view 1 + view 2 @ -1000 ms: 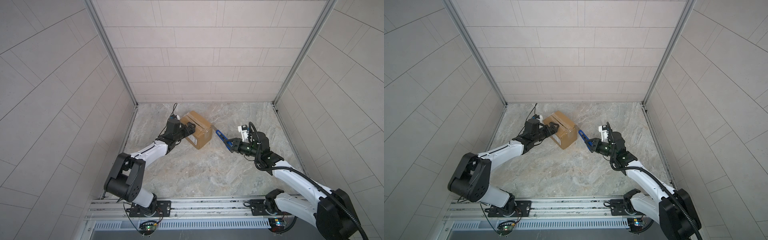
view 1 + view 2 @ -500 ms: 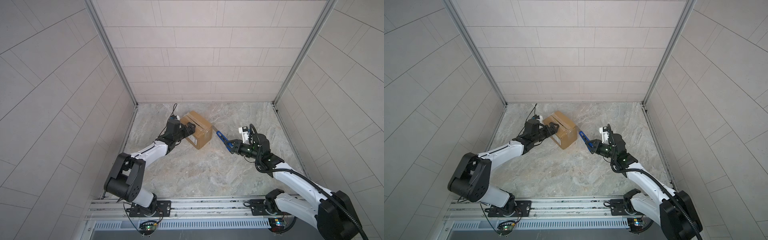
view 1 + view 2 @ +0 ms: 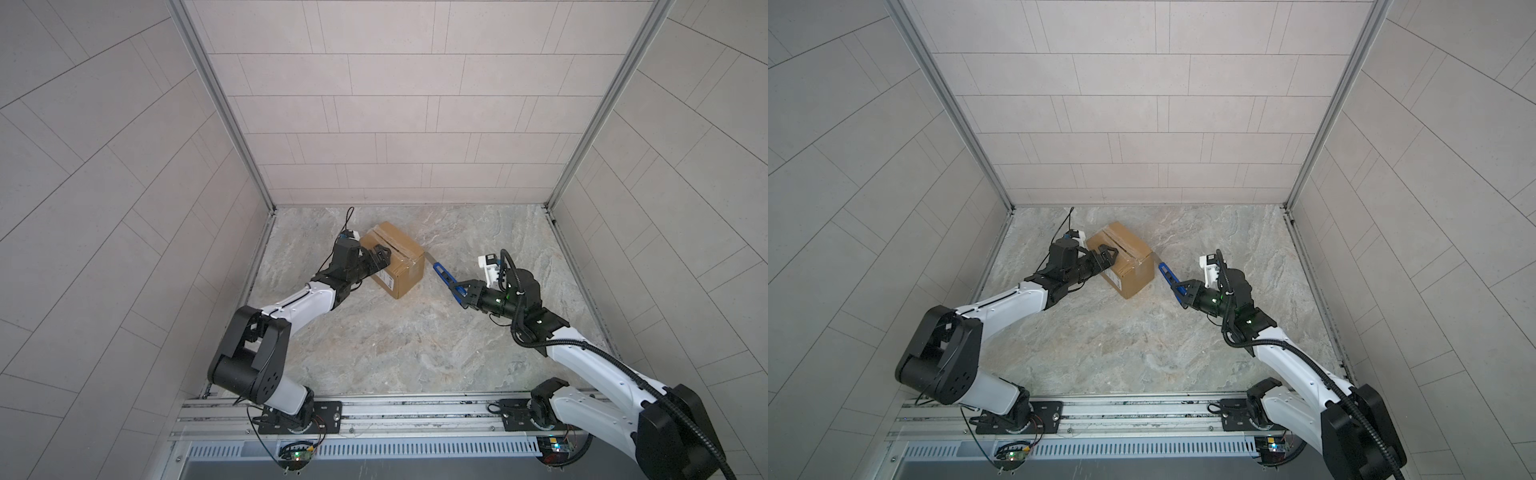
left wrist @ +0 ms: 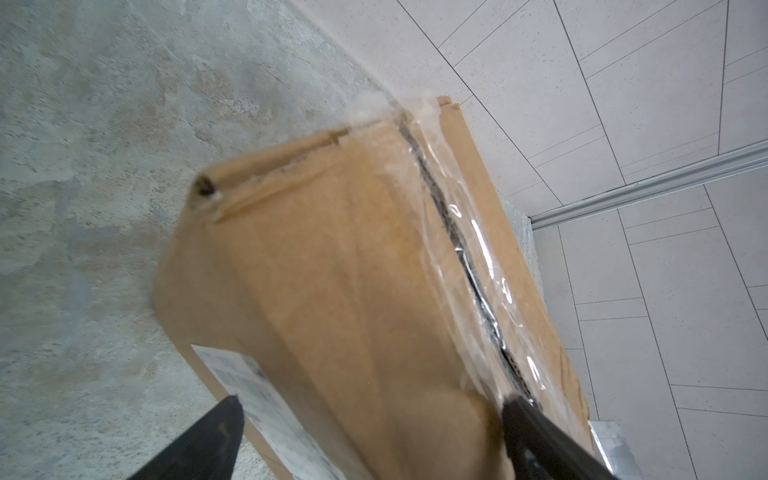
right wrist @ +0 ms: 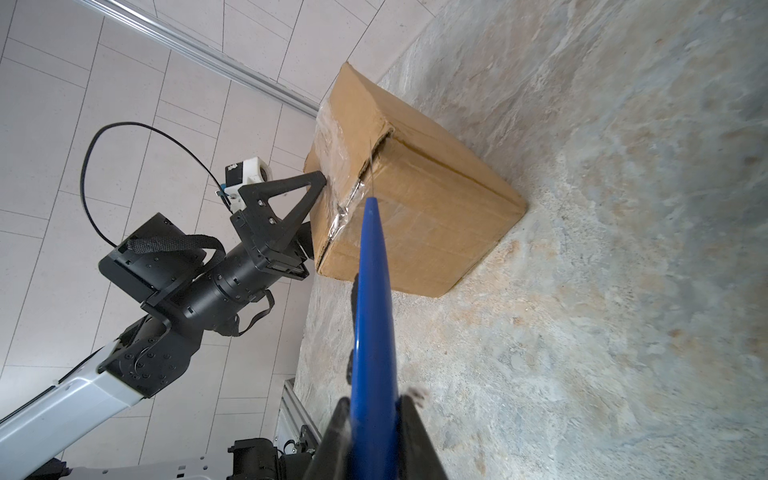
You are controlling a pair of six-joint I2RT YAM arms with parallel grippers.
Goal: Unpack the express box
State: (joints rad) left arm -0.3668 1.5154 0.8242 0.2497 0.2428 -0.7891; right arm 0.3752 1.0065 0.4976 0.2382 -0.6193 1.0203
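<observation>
The express box (image 3: pixel 395 266) (image 3: pixel 1121 257), a brown carton with clear tape along its top seam, sits on the stone floor near the back left. My left gripper (image 3: pixel 380 262) (image 3: pixel 1106 259) (image 4: pixel 372 405) is open and straddles the box's near top edge. One of its fingers (image 5: pixel 286 203) rests on the taped top, the other beside the white label (image 4: pixel 245 382). My right gripper (image 3: pixel 461 293) (image 3: pixel 1183 293) (image 5: pixel 370 409) is shut on a blue utility knife (image 3: pixel 444 278) (image 5: pixel 372 311). The knife's blade points at the box's right top corner, close to the seam's end.
Tiled walls close the floor in at the back and on both sides; the back wall is close behind the box. An aluminium rail (image 3: pixel 374 407) carrying both arm bases runs along the front edge.
My right gripper has kept the knife in about the same place near the box's right corner. The left arm and the box have not moved.
</observation>
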